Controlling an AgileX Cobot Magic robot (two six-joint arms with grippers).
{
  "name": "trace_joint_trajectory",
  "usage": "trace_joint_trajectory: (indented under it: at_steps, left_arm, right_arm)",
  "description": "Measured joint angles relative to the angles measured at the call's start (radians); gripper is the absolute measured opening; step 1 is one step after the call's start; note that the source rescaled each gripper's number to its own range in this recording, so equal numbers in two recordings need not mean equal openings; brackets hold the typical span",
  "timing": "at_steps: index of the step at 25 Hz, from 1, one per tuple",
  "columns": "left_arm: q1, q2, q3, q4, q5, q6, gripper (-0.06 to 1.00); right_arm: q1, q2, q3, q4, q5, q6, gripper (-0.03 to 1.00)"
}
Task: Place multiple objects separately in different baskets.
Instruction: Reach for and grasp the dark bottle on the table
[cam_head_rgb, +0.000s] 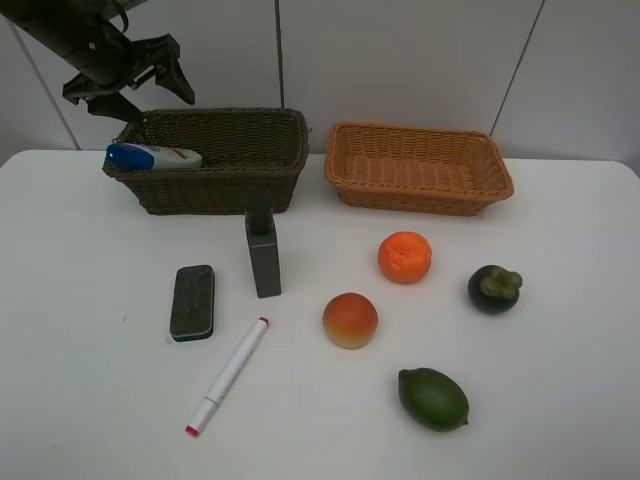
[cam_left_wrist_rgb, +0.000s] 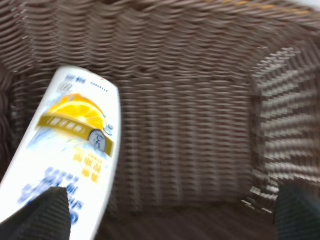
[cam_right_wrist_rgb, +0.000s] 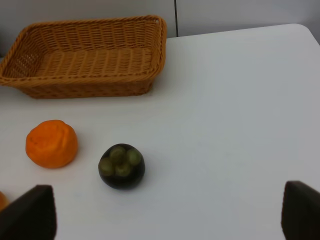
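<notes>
The left tool (cam_head_rgb: 150, 92), fingers spread wide and holding nothing, hangs above the left end of the deep dark brown wicker basket (cam_head_rgb: 260, 180). Its arm reaches in from the upper left with the wrist tipped toward the basket's floor. Just below, the white plastic bottle with a blue cap (cam_head_rgb: 155, 156) lies on its side inside. The right tool (cam_right_wrist_rgb: 167, 216), likewise wide open and empty, looks down over the white tabletop (cam_right_wrist_rgb: 240, 125) near the dark purple mangosteen (cam_right_wrist_rgb: 121, 166) and the round orange (cam_right_wrist_rgb: 51, 143). The shallow orange-tan wicker basket (cam_right_wrist_rgb: 85, 65) sits beyond them, with nothing in it. The dark rectangular pump bottle (cam_head_rgb: 263, 255) stands upright on the tabletop; it is probably rigid, light and tippy, and best gripped low across its flat body. The slim white pink-tipped marker (cam_head_rgb: 230, 375) would likely roll, so pinching it mid-barrel looks safest.
</notes>
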Motion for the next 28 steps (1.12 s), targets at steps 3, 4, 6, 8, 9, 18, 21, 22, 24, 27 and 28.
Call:
trace_joint_trajectory:
  at_steps: [3,4,6,8,9,18,21,22,24,27,28]
  left_arm:
    - [-0.001,-0.052,-0.079,0.001,0.167,-0.046,1.00]
    - [-0.006,-0.067,-0.097,0.004,0.234,-0.073,1.00]
    - [-0.036,-0.082,-0.126,0.033,0.352,-0.136,1.00]
    - [-0.088,-0.086,-0.131,0.098,0.413,-0.241,1.00]
    - [-0.123,-0.086,-0.131,0.146,0.423,-0.290,1.00]
    - [-0.417,-0.083,-0.129,0.341,0.423,-0.535,1.00]
    - [-0.496,-0.082,-0.126,0.355,0.423,-0.589,1.00]
    - [-0.514,-0.082,-0.121,0.358,0.423,-0.607,1.00]
    - [-0.547,-0.082,-0.097,0.359,0.423,-0.632,1.00]
    - [-0.564,-0.082,-0.040,0.363,0.423,-0.661,1.00]
    - [-0.564,-0.082,-0.018,0.369,0.424,-0.666,1.00]
  right_arm:
    - [0.000,0.000,0.000,0.000,0.000,0.000,1.00]
    - [0.000,0.000,0.000,0.000,0.000,0.000,1.00]
    - [0.000,0.000,0.000,0.000,0.000,0.000,1.00]
    - [0.000,0.000,0.000,0.000,0.000,0.000,1.00]
    - [0.000,0.000,0.000,0.000,0.000,0.000,1.00]
    - [0.000,0.000,0.000,0.000,0.000,0.000,1.00]
    - [0.000,0.000,0.000,0.000,0.000,0.000,1.00]
    - [0.000,0.000,0.000,0.000,0.000,0.000,1.00]
    - [0.000,0.000,0.000,0.000,0.000,0.000,1.00]
    - [0.000,0.000,0.000,0.000,0.000,0.000,1.00]
    - [0.000,0.000,0.000,0.000,0.000,0.000,1.00]
